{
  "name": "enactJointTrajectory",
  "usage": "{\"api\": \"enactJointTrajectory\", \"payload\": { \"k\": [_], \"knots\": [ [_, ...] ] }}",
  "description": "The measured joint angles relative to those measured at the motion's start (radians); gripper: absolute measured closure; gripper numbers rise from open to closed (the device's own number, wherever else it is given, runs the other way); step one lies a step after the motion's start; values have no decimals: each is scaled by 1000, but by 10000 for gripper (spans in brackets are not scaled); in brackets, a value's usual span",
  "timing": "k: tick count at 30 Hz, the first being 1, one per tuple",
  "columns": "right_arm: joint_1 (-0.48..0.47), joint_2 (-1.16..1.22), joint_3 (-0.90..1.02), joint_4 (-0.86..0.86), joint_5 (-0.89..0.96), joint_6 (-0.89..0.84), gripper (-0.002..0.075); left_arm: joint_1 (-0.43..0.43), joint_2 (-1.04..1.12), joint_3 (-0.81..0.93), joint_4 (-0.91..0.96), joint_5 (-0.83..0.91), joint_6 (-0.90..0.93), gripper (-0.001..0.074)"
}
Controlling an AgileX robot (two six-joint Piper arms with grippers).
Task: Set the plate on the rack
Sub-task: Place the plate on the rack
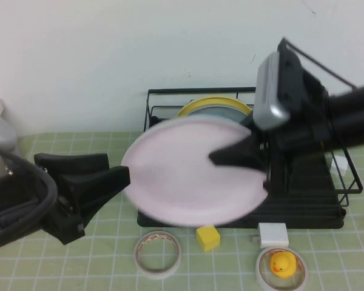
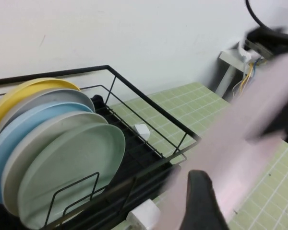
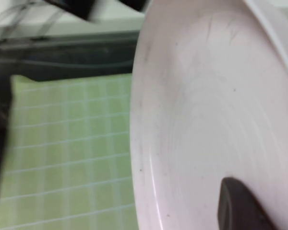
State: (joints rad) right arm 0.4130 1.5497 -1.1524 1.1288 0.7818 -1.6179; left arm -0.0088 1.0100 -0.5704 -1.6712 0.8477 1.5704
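The pale pink plate (image 1: 191,173) hangs in the air in front of the black wire rack (image 1: 303,209), tilted and blurred. My right gripper (image 1: 224,159) is shut on the plate's right rim; one finger (image 3: 237,206) lies on the plate's face (image 3: 206,110). My left gripper (image 1: 118,168) sits at the plate's left edge with its fingers spread. In the left wrist view one finger (image 2: 201,201) stands in front of the plate (image 2: 245,129). The rack (image 2: 149,103) holds yellow, grey, light blue and mint-green plates (image 2: 72,167) standing on edge.
On the green gridded mat in front of the rack lie a tape roll (image 1: 158,253), a yellow block (image 1: 208,237), a white block (image 1: 273,233) and a rubber duck (image 1: 283,264) inside a second roll. A white wall stands behind the rack.
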Motion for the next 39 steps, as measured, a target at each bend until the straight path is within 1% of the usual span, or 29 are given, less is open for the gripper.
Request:
{"api": "enactJointTrajectory", "payload": {
  "k": [3,5,7,11,12,14,18,24,29,37,39],
  "knots": [
    [-49,57,-82,-26,9,20,572,0,-2,0,52,-17,-33,364],
    [-85,102,-144,-36,22,13,572,0,-2,0,127,-42,-103,396],
    [-114,143,-199,-46,33,-24,572,0,-3,0,217,-78,-202,455],
    [-158,241,-298,-56,49,-77,572,0,-4,0,404,-106,-429,646],
    [-163,262,-314,-58,49,-81,572,0,-9,0,440,-98,-469,677],
    [-168,317,-346,-60,51,-87,572,0,-23,0,493,-77,-524,710],
    [-169,423,-392,-60,68,-108,572,0,-86,0,543,-32,-578,729],
    [-169,538,-416,-60,61,-243,573,0,-209,0,606,-17,-572,734],
    [-169,553,-420,-32,61,-295,573,0,-273,0,667,-47,-570,735],
    [-169,559,-424,-24,52,-295,573,0,-285,0,723,-54,-577,735],
    [-167,559,-424,-24,35,-293,561,0,-285,0,731,-54,-578,735]
  ]
}}
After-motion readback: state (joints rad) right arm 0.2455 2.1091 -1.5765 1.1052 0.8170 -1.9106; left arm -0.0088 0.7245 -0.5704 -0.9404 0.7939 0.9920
